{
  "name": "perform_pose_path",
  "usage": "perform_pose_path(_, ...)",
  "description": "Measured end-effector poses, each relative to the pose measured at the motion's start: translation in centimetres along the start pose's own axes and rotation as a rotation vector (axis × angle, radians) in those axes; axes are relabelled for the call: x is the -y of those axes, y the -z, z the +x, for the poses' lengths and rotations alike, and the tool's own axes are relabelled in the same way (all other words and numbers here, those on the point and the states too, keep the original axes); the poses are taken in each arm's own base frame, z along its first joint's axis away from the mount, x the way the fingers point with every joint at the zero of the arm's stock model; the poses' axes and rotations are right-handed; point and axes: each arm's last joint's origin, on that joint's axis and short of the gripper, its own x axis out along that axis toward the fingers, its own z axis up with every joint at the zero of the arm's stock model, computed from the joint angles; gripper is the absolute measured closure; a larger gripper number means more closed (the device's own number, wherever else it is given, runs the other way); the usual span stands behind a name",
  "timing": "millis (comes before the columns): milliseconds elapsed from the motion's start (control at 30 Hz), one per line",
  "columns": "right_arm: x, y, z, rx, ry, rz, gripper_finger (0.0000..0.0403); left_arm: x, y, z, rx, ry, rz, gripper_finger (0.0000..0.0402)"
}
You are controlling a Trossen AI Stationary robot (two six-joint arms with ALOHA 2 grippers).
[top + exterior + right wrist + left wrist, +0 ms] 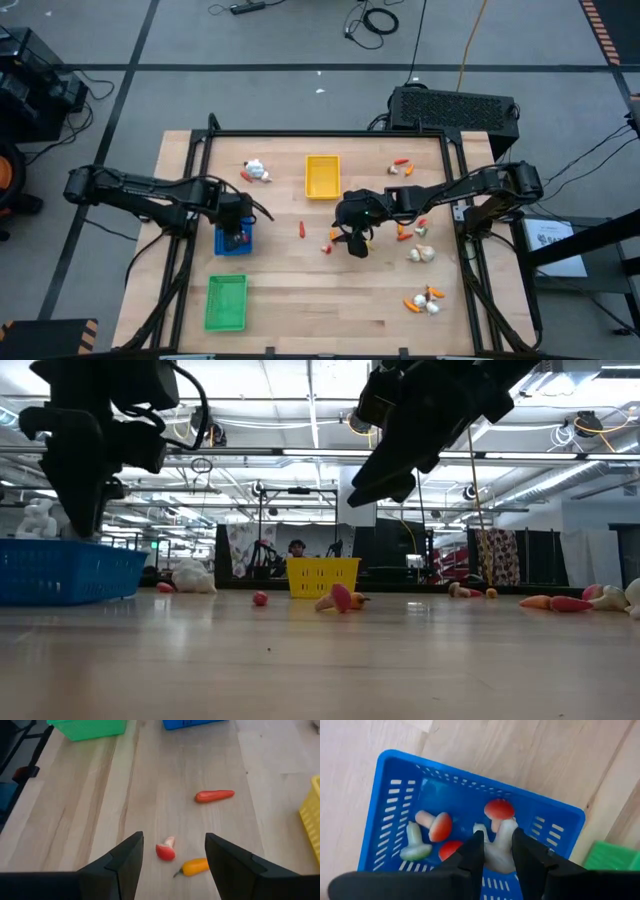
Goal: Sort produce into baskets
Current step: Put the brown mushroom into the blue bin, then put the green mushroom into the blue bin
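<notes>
My left gripper (236,225) hangs over the blue basket (395,785), shut on a small whitish mushroom. Several red-and-white pieces (434,826) lie in that basket. My right gripper (174,851) stands open above the table's middle. A red-and-white piece (165,849) and a yellow-orange pepper (195,866) lie on the wood below its fingers. A slim red piece (215,795) lies farther toward the left. The yellow basket (322,176) stands at the far middle and the green basket (226,302) at the near left. My left gripper pinches the mushroom's wider part (500,852) between its two fingers, which come from above and point steeply down. The whitish stem (499,810) sticks out past the fingertips, over the inside of the blue basket. Whether it touches the basket's floor, I cannot tell.
Loose produce (422,255) lies at the far left (257,171), the far right (402,165), beside the right arm and at the near right (425,300). A black box (455,105) stands behind the far edge. Bare wood lies between the green basket and the near-right pieces.
</notes>
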Motion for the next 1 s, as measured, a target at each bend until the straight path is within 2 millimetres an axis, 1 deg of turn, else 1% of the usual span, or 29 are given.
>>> perform_pose_path(133, 0.0, 0.0, 0.0, 0.001, -0.001, 0.032, 0.0200, 0.0, -0.1, 0.1, 0.024, -0.028, 0.012, 0.0307)
perform_pose_path(233, 0.0, 0.1, 0.0, -0.011, 0.002, 0.048, 0.0200, 0.1, 0.0, 0.1, 0.029, -0.041, 0.020, 0.0299)
perform_pose_path(567, -0.3, 0.7, -0.1, -0.063, 0.052, 0.103, 0.0200, 0.5, 0.2, 0.2, 0.031, -0.044, 0.050, 0.0225)
perform_pose_path(733, -0.8, 1.5, -0.1, -0.130, 0.062, 0.161, 0.0200, 0.4, 0.0, 0.1, 0.067, -0.089, 0.086, 0.0213)
perform_pose_path(867, -1.4, 2.2, -0.5, -0.205, 0.074, 0.222, 0.0200, 1.0, -1.2, 0.0, 0.190, -0.054, 0.173, 0.0212)
perform_pose_path(933, -1.7, 2.6, -1.0, -0.250, 0.085, 0.248, 0.0200, 1.4, -2.0, -0.2, 0.277, -0.025, 0.235, 0.0212)
perform_pose_path(1000, -1.9, 2.6, -1.6, -0.254, 0.103, 0.271, 0.0200, 1.8, -2.7, -0.4, 0.357, -0.006, 0.301, 0.0212)
